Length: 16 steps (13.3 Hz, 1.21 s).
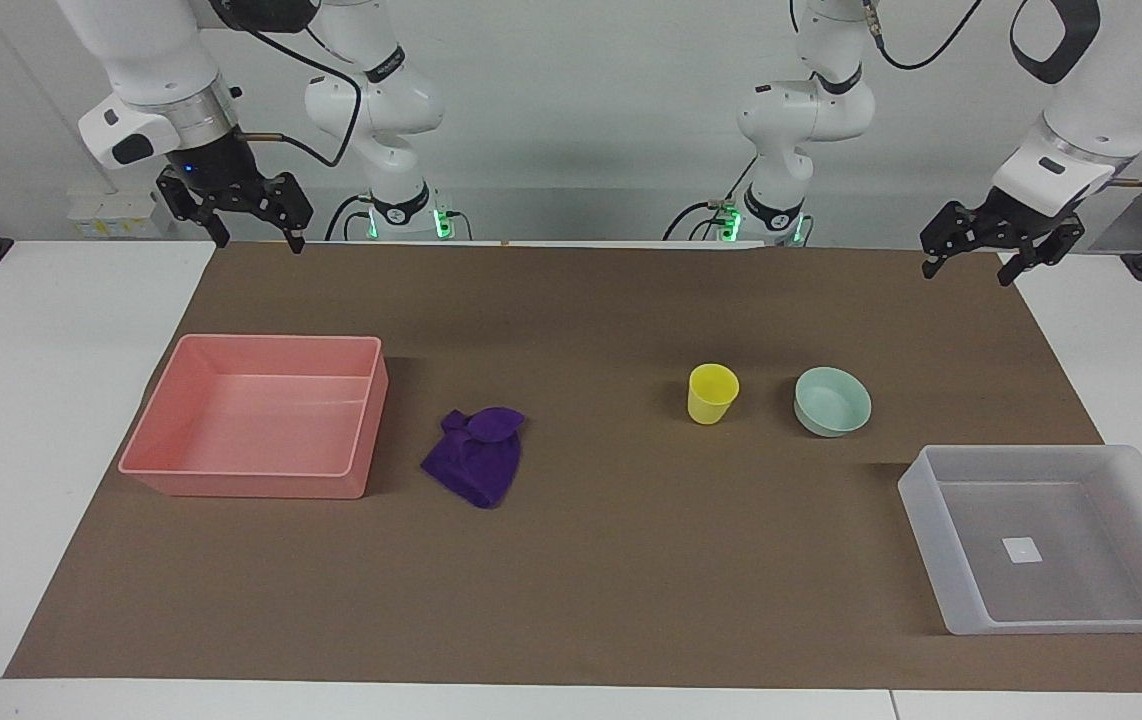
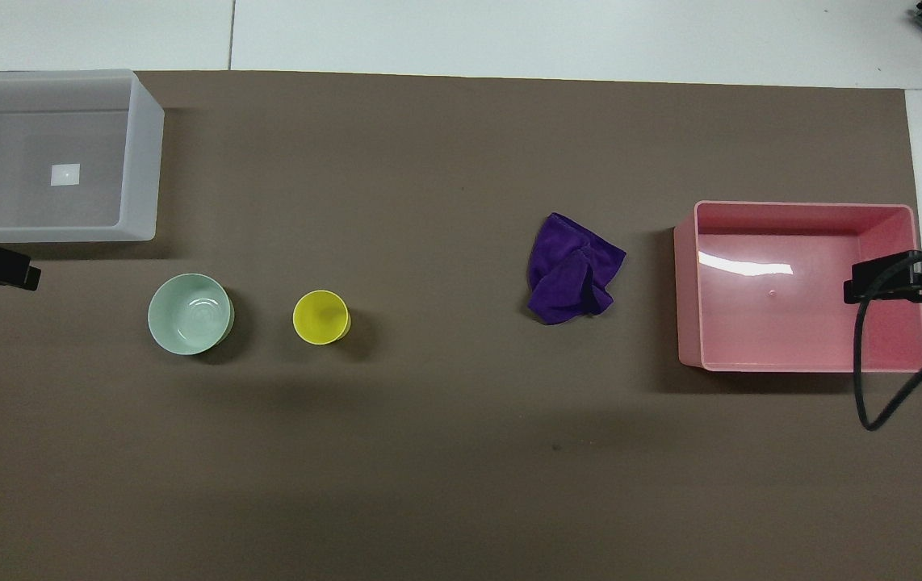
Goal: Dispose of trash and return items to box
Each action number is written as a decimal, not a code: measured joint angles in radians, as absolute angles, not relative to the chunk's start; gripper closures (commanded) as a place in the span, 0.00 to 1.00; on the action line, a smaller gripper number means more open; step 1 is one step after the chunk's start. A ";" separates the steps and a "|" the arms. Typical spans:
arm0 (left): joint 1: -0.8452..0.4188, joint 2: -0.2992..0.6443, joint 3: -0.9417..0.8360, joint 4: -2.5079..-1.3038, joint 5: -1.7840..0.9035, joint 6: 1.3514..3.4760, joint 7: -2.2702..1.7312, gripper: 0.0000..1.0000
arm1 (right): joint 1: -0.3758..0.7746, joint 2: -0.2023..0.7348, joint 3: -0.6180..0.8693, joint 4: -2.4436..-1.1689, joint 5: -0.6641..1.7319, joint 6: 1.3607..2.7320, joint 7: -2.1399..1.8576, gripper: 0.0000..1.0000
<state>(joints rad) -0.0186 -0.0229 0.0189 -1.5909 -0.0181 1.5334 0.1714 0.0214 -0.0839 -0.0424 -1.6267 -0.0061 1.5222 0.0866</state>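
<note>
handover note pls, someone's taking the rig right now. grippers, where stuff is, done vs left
Left gripper: open, holding nothing, raised at the left arm's end of the table; that arm waits.
Right gripper: open, holding nothing, raised at the right arm's end; that arm waits too.
Purple cloth (the trash): on the mat beside the pink tray, apart from it.
Yellow cup: upright mid-mat, beside the green bowl, not touching.
Grey box: at the left arm's end, farther from the robots than the bowl, nothing in it.
Done: nothing.
Left: cloth probably into the pink tray; cup and bowl into the grey box.
</note>
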 measured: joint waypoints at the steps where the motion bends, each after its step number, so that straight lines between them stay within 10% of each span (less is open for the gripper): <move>1: -0.018 -0.023 0.019 -1.591 -0.018 1.533 0.171 0.00 | 0.021 -0.084 -0.042 -1.627 -0.006 1.522 0.087 0.00; 16: -0.021 -0.026 0.002 -1.591 -0.018 1.556 0.171 0.00 | 0.024 -0.085 -0.042 -1.640 -0.006 1.550 0.088 0.00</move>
<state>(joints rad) -0.0214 -0.0257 0.0023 -1.5914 -0.0181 1.5561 0.1714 0.0241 -0.0853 -0.0421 -1.6398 -0.0060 1.5496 0.0878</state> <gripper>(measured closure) 0.000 0.000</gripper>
